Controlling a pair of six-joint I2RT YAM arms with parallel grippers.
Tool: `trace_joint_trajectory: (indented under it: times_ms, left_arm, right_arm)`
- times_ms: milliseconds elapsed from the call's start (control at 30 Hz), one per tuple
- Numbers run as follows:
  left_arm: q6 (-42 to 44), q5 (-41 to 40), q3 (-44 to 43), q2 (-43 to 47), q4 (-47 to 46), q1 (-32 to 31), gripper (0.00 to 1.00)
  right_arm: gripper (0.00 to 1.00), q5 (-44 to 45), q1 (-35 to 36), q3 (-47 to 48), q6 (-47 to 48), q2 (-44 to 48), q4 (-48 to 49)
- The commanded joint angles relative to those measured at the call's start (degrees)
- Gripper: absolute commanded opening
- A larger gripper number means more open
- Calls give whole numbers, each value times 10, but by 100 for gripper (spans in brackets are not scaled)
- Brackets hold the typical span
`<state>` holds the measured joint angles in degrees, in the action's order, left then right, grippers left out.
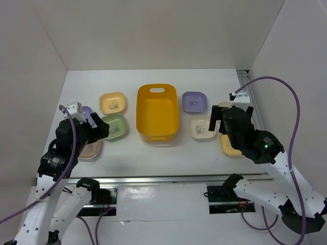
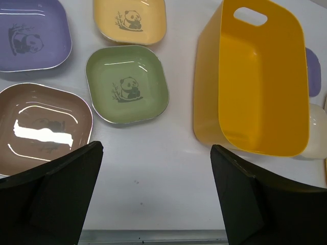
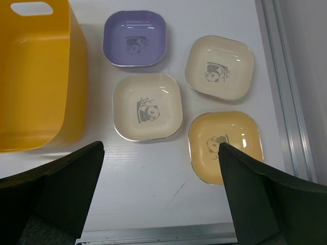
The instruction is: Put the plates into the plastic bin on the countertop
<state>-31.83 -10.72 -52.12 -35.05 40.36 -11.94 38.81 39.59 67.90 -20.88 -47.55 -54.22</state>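
The plastic bin [image 1: 157, 113] stands mid-countertop [image 1: 153, 158], its long axis running away from the arm bases and its handle slot at the far end; no plate lies in it. Four plates lie left of the bin and four right of it, all apart from its walls. The left gripper [image 2: 153, 196] hangs spread wide and empty left of the bin; the green plate [image 2: 126, 84] lies just ahead of it, nearer the bin than the brownish-pink plate [image 2: 43, 125]. The right gripper [image 3: 161, 196], likewise spread and empty, faces the cream plate [image 3: 148, 106] just right of the bin. Each arm is nearer its own side's plates. No brand or writing is readable; each plate carries only a small dark panda print
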Motion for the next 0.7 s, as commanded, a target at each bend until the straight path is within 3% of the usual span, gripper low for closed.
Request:
trace_joint_trajectory:
  times_ms: [0, 133, 167, 367, 467, 533, 667]
  left_arm:
    - [-5, 3, 1, -1, -12, -2, 100]
    - [0, 14, 1, -1, -17, -2, 100]
    - [0, 21, 1, -1, -17, -2, 100]
    - [12, 33, 1, -7, -17, -2, 100]
    - [12, 33, 1, -7, -17, -19, 100]
    - [12, 33, 1, -7, -17, -26, 100]
    - [12, 40, 1, -7, -22, -26, 100]
  right_arm:
    - [100, -17, 0, 16, -15, 2, -8]
    - [100, -41, 0, 9, -67, -34, 38]
    - [100, -46, 0, -14, -67, -39, 92]
    - [100, -18, -75, -102, 23, -119, 264]
    - [100, -125, -172, -145, 65, -132, 348]
    - [99, -251, -262, -163, 81, -153, 375]
    - [96, -333, -312, -168, 88, -175, 394]
